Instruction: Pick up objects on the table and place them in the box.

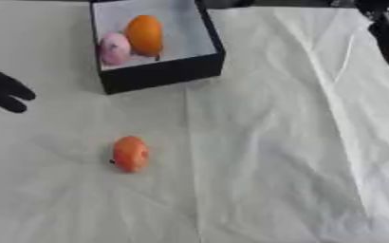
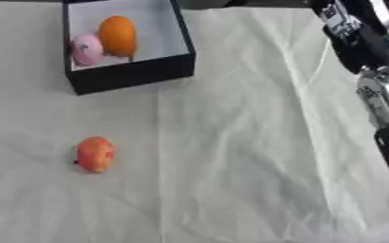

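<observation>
Reaching left hand [image 1: 3, 91]: shows only at the left edge of the left eye view, level with the gap between box and loose fruit; dark fingers curl inward and nothing sits in them.
Right arm [image 2: 372, 61]: runs down the right edge of the right eye view from the upper corner, black with silver parts; the hand itself cannot be picked out, so its fingers cannot be told.
Box [image 1: 166, 70]: black walls, pale floor, open on top, at the far left-centre of the table.
Orange fruit [image 1: 144, 34]: inside the box, near its middle, touching or just beside the pink one.
Pink object [image 1: 114, 49]: rounded, inside the box by the left wall.
Red-orange fruit [image 1: 131, 154]: lies alone on the cloth, well apart from the box, nearer than it and slightly left of centre.
White cloth [image 1: 281, 142]: covers the table, creased, with folds running down the middle and right.
Open room: bare cloth surrounds the loose fruit; the widest stretch lies to its right.
</observation>
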Tool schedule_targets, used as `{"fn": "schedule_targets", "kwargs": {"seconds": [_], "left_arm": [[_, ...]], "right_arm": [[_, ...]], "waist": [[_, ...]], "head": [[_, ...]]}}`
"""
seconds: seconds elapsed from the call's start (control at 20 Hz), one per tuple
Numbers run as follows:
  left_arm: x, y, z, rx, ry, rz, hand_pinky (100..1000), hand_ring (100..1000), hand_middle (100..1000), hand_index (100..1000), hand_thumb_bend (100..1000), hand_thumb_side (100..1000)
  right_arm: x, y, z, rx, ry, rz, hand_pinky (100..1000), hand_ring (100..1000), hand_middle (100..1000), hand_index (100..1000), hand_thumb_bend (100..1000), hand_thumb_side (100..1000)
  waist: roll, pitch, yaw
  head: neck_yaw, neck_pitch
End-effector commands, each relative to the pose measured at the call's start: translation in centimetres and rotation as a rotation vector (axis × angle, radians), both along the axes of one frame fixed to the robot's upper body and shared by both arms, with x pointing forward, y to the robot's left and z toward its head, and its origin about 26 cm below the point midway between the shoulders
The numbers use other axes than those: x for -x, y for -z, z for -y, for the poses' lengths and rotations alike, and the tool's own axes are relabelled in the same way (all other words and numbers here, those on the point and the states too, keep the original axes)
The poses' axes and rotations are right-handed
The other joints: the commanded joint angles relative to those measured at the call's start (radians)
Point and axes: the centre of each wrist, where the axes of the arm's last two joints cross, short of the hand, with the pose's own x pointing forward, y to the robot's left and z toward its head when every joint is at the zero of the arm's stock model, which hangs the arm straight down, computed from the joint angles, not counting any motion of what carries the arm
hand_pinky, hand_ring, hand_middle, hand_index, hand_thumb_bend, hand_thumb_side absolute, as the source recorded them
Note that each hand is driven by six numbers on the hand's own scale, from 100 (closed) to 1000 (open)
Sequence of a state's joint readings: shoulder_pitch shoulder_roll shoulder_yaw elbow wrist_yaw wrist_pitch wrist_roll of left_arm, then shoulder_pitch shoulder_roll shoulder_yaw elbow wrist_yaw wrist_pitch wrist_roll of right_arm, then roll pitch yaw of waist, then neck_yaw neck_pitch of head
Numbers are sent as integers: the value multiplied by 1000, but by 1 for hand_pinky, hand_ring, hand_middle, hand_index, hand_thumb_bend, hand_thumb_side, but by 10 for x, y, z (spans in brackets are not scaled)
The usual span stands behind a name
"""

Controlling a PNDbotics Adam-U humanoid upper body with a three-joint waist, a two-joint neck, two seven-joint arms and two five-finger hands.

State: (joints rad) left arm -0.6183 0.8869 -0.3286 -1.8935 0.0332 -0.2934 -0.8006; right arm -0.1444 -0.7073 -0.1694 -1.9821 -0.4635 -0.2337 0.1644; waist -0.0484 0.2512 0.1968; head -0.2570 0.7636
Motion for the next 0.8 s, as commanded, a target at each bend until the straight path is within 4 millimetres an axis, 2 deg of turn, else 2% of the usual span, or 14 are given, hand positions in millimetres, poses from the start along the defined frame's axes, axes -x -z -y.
{"fn": "schedule_targets", "kwargs": {"seconds": [0.05,0.2,0.5,0.55,0.6,0.65,0.7,0.8], "left_arm": [[-7,2,8,-67,14,-16,872,876,838,857,100,450],[-17,10,19,-107,31,-47,873,877,839,858,100,482],[-31,18,35,-98,17,-30,867,860,813,852,100,449],[-34,21,38,-96,12,-26,866,851,803,845,100,486],[-37,24,42,-92,7,-25,873,849,802,838,100,573],[-40,27,46,-90,5,-24,873,849,802,838,100,573],[-42,30,50,-91,5,-22,890,858,808,824,100,649],[-47,35,55,-98,2,-11,899,854,800,817,100,681]], "right_arm": [[4,-9,2,14,17,22,959,741,677,789,100,525],[4,-7,3,12,32,9,958,739,674,786,100,526],[5,-5,3,10,45,-5,957,736,671,783,100,526],[5,-4,4,11,47,-8,956,735,671,783,100,526],[5,-4,4,12,49,-12,956,734,670,781,100,526],[5,-3,4,12,51,-15,956,734,670,781,100,526],[5,-3,4,12,51,-18,956,732,667,772,100,526],[5,-3,3,12,51,-24,956,730,665,768,100,525]], "waist": [[18,-37,-3],[19,-39,-4],[24,-42,-2],[25,-42,-1],[26,-43,-1],[26,-43,0],[26,-43,-1],[26,-44,-2]], "head": [[4,6],[7,6],[6,6],[7,6],[8,6],[8,6],[9,6],[9,6]]}}
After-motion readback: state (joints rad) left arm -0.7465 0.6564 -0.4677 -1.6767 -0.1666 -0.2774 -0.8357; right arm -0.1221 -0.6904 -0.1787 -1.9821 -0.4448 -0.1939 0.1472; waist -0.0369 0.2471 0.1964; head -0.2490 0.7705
